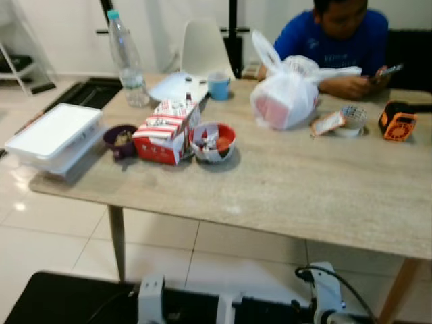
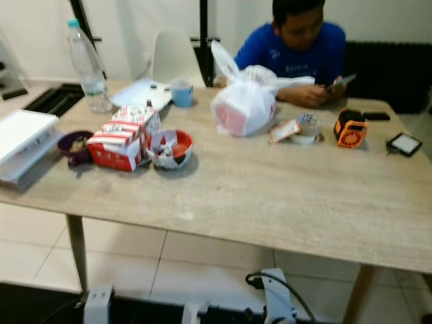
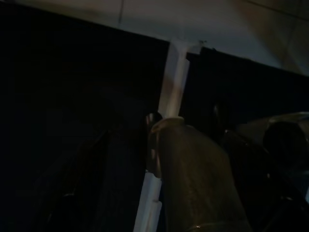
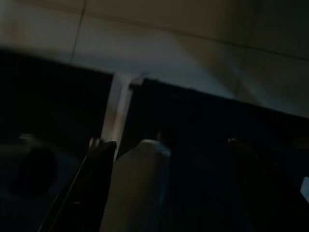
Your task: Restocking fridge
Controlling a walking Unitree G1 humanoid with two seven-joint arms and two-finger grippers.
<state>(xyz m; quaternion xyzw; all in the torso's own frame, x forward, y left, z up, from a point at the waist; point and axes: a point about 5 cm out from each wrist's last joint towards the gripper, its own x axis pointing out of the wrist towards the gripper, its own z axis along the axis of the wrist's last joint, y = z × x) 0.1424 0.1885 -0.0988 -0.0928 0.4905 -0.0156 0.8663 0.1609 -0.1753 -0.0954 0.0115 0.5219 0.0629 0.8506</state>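
Groceries on table, left to right: white box overhanging edge, bottle, red carton, bowl, tied bag beside seated person. Arms moving, finger state impossible to tell. Could knock box floorward.

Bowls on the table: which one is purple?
The small purple bowl at the table's left end, between the white foam box and the red-and-white carton. The bowl right of the carton is red and white.

Person cropped at the top edge, white container overhanging the table's end
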